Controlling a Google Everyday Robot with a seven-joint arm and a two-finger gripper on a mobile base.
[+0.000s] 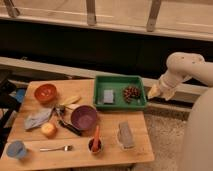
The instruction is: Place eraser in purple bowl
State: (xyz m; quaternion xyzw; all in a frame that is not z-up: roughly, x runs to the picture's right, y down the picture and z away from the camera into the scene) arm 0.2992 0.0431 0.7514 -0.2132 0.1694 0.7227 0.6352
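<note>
Bent white arm (186,66) holds end effector (155,91) low, pointing down-left.

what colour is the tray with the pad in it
The tray is green, camera view; the gripper hangs right of it.

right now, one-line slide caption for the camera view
Gripper hangs beside the green tray, off the table; eraser lies right of the purple bowl.

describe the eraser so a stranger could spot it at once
The gripper hangs right of the green tray; on the wooden table, go to the near right corner in front of that tray. The eraser is the flat grey oblong there, unlike the square blue-grey pad inside the tray.
</note>
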